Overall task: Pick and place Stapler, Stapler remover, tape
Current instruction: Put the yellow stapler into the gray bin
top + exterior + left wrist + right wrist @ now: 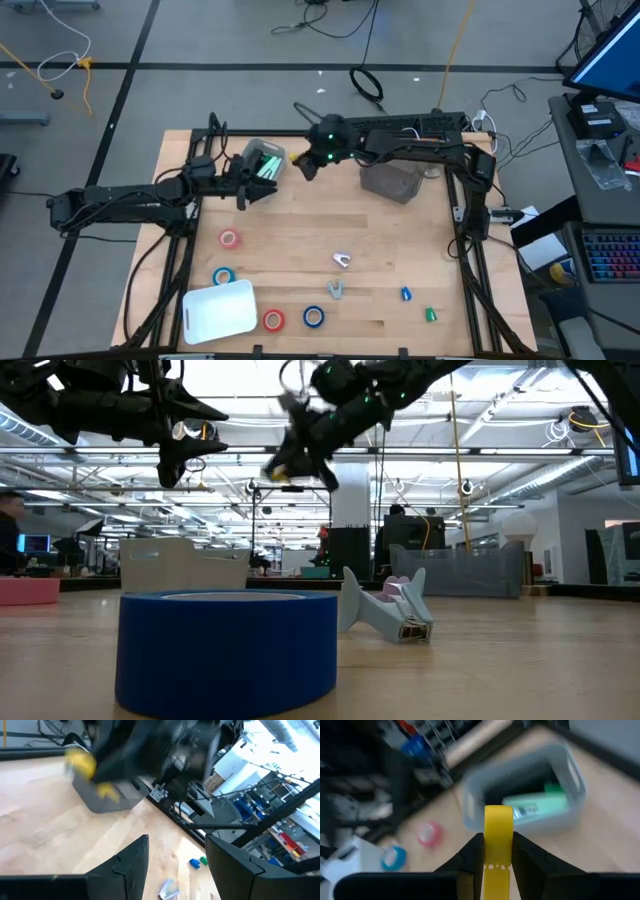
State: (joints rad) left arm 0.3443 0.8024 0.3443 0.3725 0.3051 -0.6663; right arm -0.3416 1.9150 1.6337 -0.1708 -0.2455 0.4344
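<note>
Between right tool [496, 851] fingers, yellow tape [498, 832]

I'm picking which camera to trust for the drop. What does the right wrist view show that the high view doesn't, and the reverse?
Only the right wrist view shows close up the yellow tape roll clamped in the right gripper and aimed at the grey bin. Only the high view shows the staple removers and left gripper. Both show that grey bin's green stapler and the pink tape roll.
</note>
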